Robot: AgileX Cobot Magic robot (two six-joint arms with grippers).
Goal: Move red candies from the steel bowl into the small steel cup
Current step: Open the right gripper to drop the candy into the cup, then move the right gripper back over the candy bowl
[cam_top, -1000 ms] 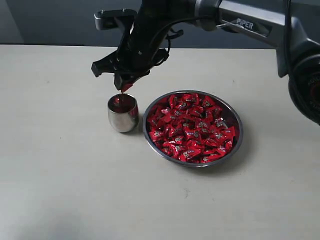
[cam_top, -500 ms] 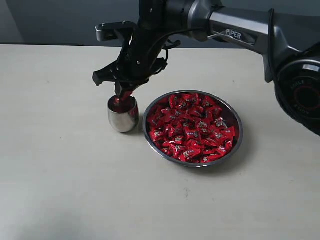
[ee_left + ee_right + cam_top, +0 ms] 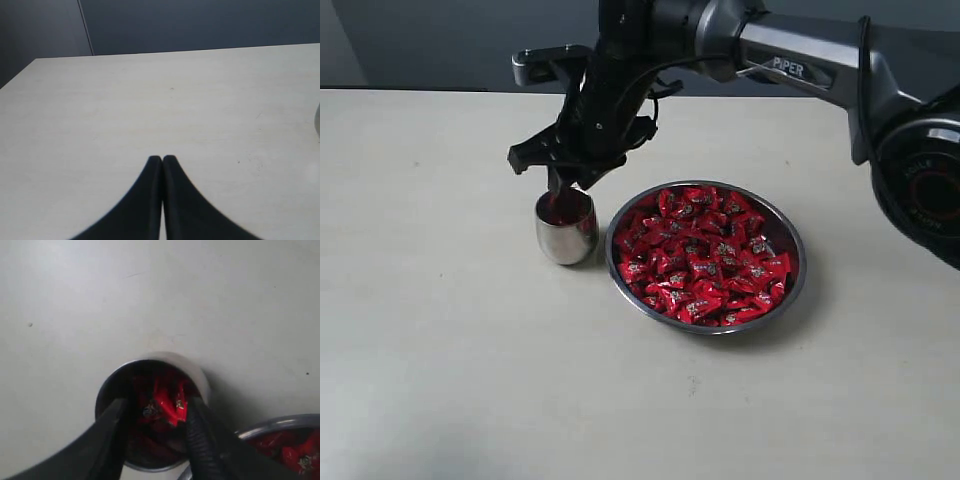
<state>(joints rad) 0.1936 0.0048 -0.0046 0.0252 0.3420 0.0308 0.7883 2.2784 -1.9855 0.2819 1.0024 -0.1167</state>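
Note:
The small steel cup [image 3: 567, 238] stands just left of the steel bowl [image 3: 798, 262], which is heaped with red candies [image 3: 705, 255]. My right gripper [image 3: 563, 188] reaches down from above with its tips at the cup's mouth. In the right wrist view the right gripper [image 3: 157, 402] is part open, letting go of one red candy [image 3: 167, 401] just inside the cup's rim [image 3: 165, 356]. More red shows deeper in the cup. The bowl's rim [image 3: 272, 423] lies close beside it. My left gripper [image 3: 162, 159] is shut and empty over bare table, outside the exterior view.
The right arm [image 3: 800, 55] stretches across the back of the pale table [image 3: 440, 350] from the right. A dark wall runs behind the table's far edge. A grey sliver [image 3: 317, 120] shows at the edge of the left wrist view.
The right gripper has sunk with its red candy from a little above the cup down to the cup's mouth. Cup, bowl and left gripper have stayed put.

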